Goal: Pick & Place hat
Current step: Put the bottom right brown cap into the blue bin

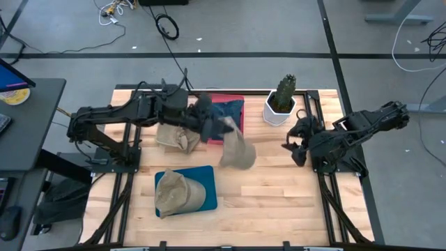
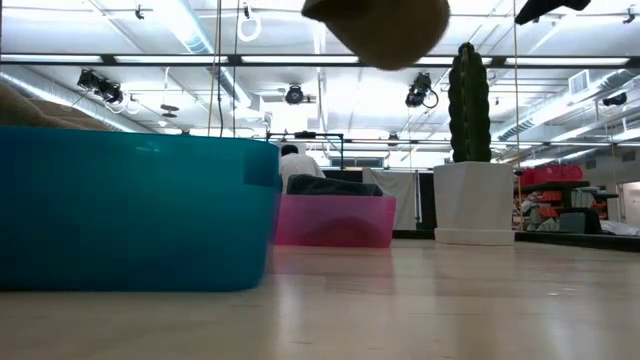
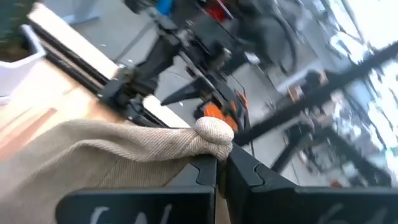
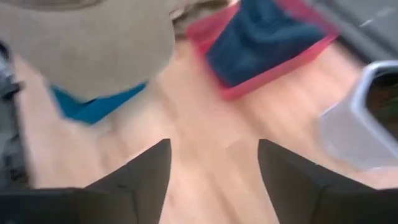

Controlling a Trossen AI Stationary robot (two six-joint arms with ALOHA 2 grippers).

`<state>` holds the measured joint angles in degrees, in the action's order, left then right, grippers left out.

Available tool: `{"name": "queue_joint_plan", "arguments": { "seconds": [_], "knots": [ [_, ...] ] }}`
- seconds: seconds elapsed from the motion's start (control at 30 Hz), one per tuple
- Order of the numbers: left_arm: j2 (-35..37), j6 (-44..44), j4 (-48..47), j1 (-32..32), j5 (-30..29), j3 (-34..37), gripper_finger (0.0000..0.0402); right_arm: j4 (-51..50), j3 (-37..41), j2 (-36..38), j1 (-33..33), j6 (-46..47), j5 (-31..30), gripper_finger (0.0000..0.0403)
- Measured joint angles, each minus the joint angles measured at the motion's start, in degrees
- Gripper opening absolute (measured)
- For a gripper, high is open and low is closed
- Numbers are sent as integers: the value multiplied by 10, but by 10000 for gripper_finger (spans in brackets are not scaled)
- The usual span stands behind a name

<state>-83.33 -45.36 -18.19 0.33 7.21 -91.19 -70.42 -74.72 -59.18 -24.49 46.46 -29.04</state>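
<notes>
A tan hat (image 1: 238,152) hangs in the air over the middle of the table, with my left gripper (image 1: 221,127) shut on it; the low view shows only its underside (image 2: 380,28) at the top. A second tan hat (image 1: 174,137) lies on the table under the left arm. A third (image 1: 175,192) rests in the teal bin (image 1: 206,183). A dark blue hat (image 1: 228,110) sits in the pink bin (image 1: 226,100). My right gripper (image 4: 214,168) stands open at the table's right side (image 1: 296,143), apart from the hanging hat (image 4: 87,43). My left gripper pinches a bunched fold of the tan hat's cloth (image 3: 210,134) between its two fingers. The fingers (image 3: 245,171) reach in nearly level from the table's left side. The hat hangs slack below and beyond them, lifted clear of the table.
A cactus in a white pot (image 1: 281,103) stands at the far right of the board, close to my right arm. The teal bin (image 2: 130,210) sits near the front left and the pink bin (image 2: 335,222) at the far middle. Bare wood (image 1: 279,195) lies at the front right.
</notes>
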Motion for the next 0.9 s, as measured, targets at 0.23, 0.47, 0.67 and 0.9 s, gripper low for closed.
{"name": "queue_joint_plan", "arguments": {
  "seconds": [0.23,0.47,0.67,0.9],
  "knots": [
    [4,76,-33,-57,8,0,8,20,30,0,-25,37,56,173],
    [4,73,-115,-119,-59,0,8,74,116,0,-34,77,96,92],
    [4,36,-236,-168,-119,0,8,178,171,0,-34,81,151,36],
    [4,-26,-308,-215,-189,0,8,234,176,0,-34,74,151,5]
  ]
}}
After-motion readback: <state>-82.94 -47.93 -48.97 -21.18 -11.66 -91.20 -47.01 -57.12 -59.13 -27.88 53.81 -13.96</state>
